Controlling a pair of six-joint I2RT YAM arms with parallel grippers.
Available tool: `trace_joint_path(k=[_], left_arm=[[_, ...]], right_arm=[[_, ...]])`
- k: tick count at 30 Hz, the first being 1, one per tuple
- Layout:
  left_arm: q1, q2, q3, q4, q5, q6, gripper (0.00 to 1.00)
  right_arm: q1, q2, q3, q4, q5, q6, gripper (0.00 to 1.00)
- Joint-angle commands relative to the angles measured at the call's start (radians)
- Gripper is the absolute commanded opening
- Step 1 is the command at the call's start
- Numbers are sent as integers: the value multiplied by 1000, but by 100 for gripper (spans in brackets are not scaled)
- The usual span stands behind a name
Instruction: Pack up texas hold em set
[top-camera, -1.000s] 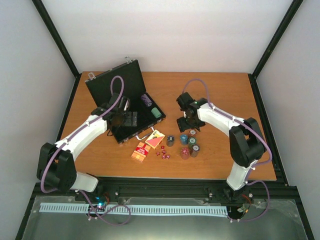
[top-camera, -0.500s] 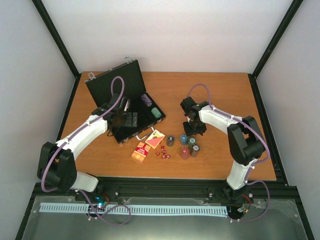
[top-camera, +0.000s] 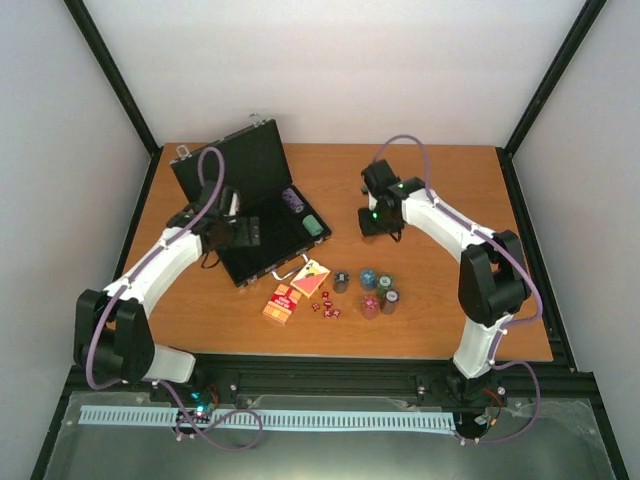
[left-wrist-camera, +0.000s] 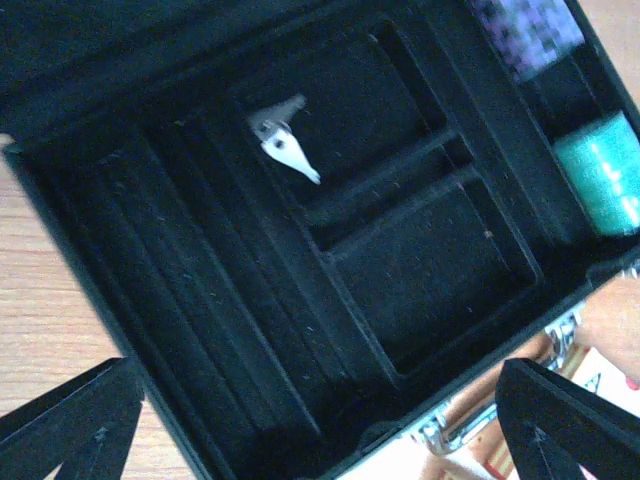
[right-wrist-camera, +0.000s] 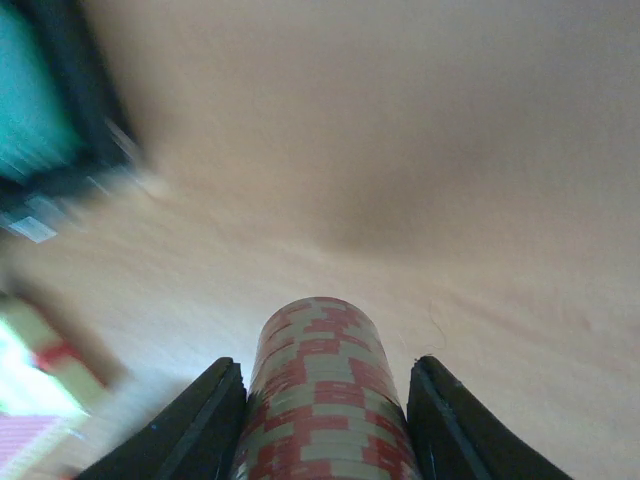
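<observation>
The right gripper (right-wrist-camera: 325, 368) held a short stack of red and cream plastic poker chips (right-wrist-camera: 318, 420) between its two black fingers, one finger touching each side of the stack. Behind it the orange-brown wooden table (top-camera: 450, 180) looked blurred.

In the top view, five loose chip stacks (top-camera: 368, 290) stood near together at 6 o'clock from this gripper. At 9 o'clock from them lay some tiny dark-red dice (top-camera: 326, 308), an orange card box (top-camera: 281, 302) and a second, reddish box (top-camera: 311, 277).

The left gripper (left-wrist-camera: 320, 420) was spread wide and held nothing. It hung over the flat black hinged briefcase (top-camera: 215, 170), which lay open at 10 o'clock on the table, its lid leaning back.

Inside the case, a stack of purple chips (left-wrist-camera: 527, 30) and a stack of green chips (left-wrist-camera: 600, 170) lay in the long slots at its 3 o'clock side. A small silver key (left-wrist-camera: 283, 140) rested in one square compartment.
</observation>
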Motion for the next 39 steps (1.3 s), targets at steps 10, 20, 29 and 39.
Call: trace_joint_path(k=[10, 20, 29, 39], left_arm=[[110, -66, 24, -48, 120, -84, 100], [113, -85, -26, -65, 111, -116, 100], [113, -87, -54, -43, 131, -125, 100], [113, -87, -56, -62, 134, -102, 100]], right_arm=[[81, 383, 564, 395, -415, 155, 3], [167, 570, 796, 482, -407, 169, 3], [214, 636, 787, 521, -184, 63, 3], [231, 709, 787, 543, -52, -17, 10]])
